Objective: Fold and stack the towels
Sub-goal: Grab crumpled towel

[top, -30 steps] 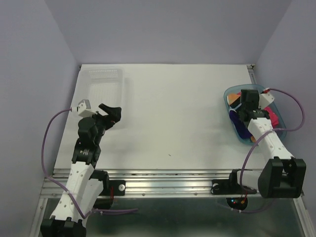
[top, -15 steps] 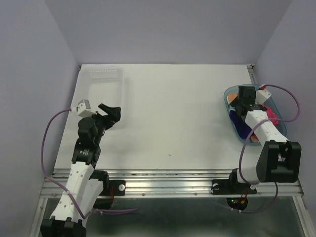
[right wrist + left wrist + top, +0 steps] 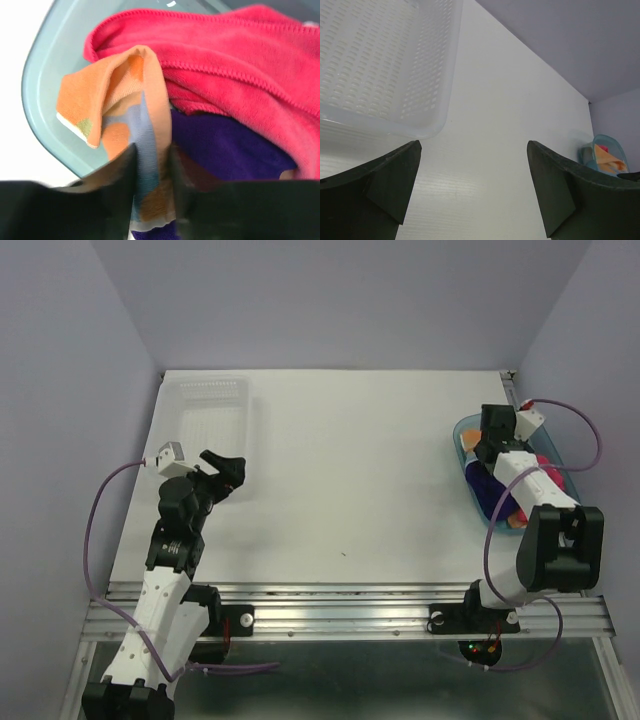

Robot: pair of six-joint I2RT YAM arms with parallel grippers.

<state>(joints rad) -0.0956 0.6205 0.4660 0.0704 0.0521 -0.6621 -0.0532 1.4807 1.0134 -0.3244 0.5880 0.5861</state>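
White tabletop (image 3: 350, 470), tub (image 3: 45, 85): orange towel (image 3: 145, 125) between right jaws

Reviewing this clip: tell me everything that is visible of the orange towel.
The orange towel is soft, fleecy cloth with pale blotches, a grey-blue patch and a light edge. It is bunched into a raised fold rather than flat. It sits inside the teal tub, against the pink-red towel and over the dark purple towel. The right tool pinches the fold between both fingers.
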